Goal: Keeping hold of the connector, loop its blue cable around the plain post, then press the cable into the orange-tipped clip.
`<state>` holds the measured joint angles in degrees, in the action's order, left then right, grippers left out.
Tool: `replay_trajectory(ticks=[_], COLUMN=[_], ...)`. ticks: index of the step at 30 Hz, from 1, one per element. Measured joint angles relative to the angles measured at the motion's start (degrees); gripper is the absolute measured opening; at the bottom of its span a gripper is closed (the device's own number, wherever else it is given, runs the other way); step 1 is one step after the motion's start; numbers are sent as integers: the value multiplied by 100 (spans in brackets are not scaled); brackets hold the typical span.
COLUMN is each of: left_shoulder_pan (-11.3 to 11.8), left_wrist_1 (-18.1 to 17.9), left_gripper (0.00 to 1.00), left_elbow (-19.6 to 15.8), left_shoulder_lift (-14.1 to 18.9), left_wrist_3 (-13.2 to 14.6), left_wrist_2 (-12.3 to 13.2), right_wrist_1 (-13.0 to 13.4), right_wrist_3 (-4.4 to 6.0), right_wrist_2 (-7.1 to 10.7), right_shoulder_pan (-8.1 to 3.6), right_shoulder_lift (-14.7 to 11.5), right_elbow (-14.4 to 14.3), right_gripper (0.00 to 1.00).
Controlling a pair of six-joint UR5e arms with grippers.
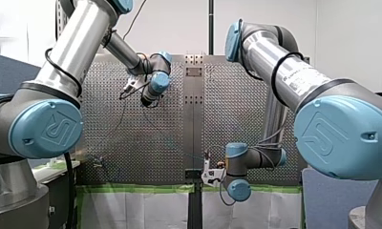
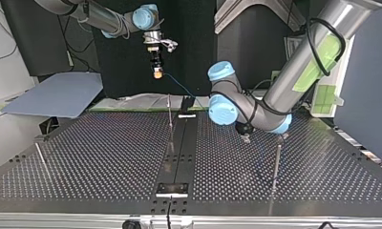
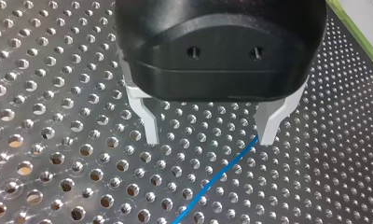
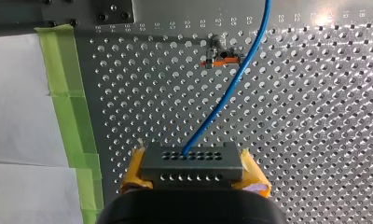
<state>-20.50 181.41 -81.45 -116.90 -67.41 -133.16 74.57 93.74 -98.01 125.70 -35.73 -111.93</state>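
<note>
While the silver perforated metal bench (image 2: 108, 157) spreads wide, green tape (image 4: 63, 93) lines its edge beside white sheeting (image 4: 17, 116), and a white wall (image 1: 351, 38) rises beyond. My right hand (image 4: 192, 175), yellow-padded, clamps the dark grey rectangular connector (image 4: 192, 158) above the bench near that taped edge. Its thin blue cable (image 4: 222, 102) passes just beside the small orange-tipped clip (image 4: 220, 59). My left hand (image 3: 208, 135) hovers, its metal fingers spread, with the cable by one fingertip.

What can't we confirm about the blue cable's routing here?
- Thin blue cable leaving the dark grey connector: far end cut off by the right wrist view's edge, lost behind my left arm's joint in the top view.
- Orange-tipped clip: too small in the right wrist view to tell if the cable is seated.
</note>
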Motion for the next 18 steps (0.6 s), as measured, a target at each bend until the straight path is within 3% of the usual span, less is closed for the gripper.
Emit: replay_trajectory(ticks=[9, 18], left_shoulder_pan=[-33, 87], left_wrist_1=[-38, -204], left_gripper=[100, 100], left_elbow=[-8, 18], left_shoulder_lift=[-242, -382], left_wrist_3=[4, -8], left_wrist_2=[3, -66], right_wrist_1=[10, 55], right_wrist_3=[4, 14], right_wrist_2=[0, 3], right_shoulder_pan=[18, 19], right_shoulder_lift=[-1, -1], right_elbow=[0, 1], right_gripper=[0, 0])
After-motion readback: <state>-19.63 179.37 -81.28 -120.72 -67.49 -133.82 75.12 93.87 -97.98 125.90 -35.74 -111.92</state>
